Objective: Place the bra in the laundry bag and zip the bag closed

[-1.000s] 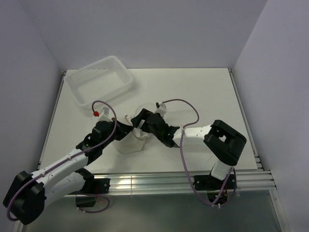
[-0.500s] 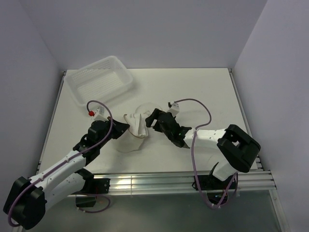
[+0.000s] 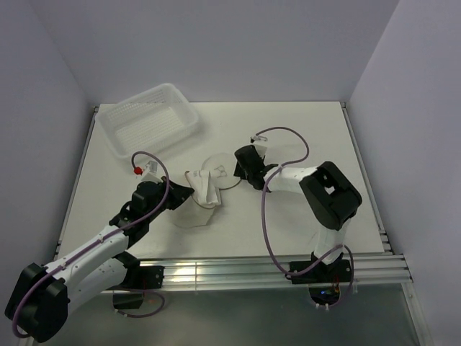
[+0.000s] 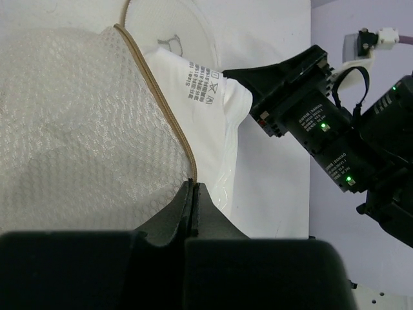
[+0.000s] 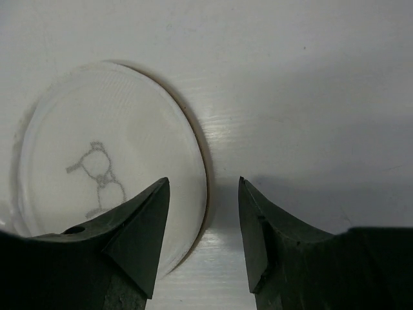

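Basket (image 3: 150, 119) at far-left table (image 3: 317, 137) corner. Left gripper (image 4: 193, 188) clamped on laundry bag (image 3: 193, 215) rim; right gripper (image 5: 201, 187) half-open astride its disc edge, empty.

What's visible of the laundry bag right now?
The laundry bag is white mesh and lies on the table, looking unzipped. Its flat round end faces up and bears a small dark bra icon. A tan zipper band edges the bubbly mesh wall. The left end effector is pinched shut on that edge. The right end effector has open jaws straddling the disc's rim; contact can't be told.
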`<state>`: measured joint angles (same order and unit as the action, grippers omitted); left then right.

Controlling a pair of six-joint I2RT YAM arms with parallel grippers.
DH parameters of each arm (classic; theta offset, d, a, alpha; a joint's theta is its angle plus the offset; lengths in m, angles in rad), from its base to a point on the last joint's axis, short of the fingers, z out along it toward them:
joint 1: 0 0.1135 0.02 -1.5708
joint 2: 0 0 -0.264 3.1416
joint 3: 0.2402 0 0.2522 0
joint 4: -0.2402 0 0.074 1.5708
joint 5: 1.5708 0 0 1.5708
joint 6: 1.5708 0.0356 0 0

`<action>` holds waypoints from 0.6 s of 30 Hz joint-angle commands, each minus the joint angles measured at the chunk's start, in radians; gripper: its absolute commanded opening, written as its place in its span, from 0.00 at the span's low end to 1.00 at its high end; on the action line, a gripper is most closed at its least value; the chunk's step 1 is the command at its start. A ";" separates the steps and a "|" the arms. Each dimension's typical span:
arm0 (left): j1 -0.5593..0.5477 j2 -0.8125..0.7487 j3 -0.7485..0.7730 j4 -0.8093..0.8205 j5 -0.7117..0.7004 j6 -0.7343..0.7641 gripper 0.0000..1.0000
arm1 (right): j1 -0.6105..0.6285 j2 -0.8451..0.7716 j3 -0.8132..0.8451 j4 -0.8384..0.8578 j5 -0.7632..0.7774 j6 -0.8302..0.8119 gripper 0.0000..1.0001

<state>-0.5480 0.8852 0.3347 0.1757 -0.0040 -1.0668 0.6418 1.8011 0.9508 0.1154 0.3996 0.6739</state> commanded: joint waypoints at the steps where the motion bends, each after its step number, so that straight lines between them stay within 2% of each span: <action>1: 0.003 -0.012 -0.006 0.051 0.019 0.019 0.00 | 0.006 0.029 0.054 -0.085 -0.013 -0.077 0.54; 7: 0.003 -0.015 -0.008 0.053 0.027 0.027 0.00 | 0.004 0.096 0.132 -0.135 0.002 -0.094 0.50; 11: 0.003 -0.026 -0.011 0.050 0.022 0.030 0.00 | 0.006 0.141 0.180 -0.155 -0.041 -0.109 0.35; 16: 0.003 -0.028 -0.013 0.050 0.021 0.031 0.00 | 0.004 0.138 0.171 -0.126 -0.021 -0.076 0.03; 18: 0.003 -0.029 -0.011 0.047 0.019 0.036 0.00 | 0.004 0.087 0.105 -0.030 0.013 -0.074 0.00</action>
<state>-0.5480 0.8742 0.3302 0.1829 0.0040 -1.0584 0.6426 1.9266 1.1038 0.0170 0.3809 0.5861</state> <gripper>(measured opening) 0.013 0.015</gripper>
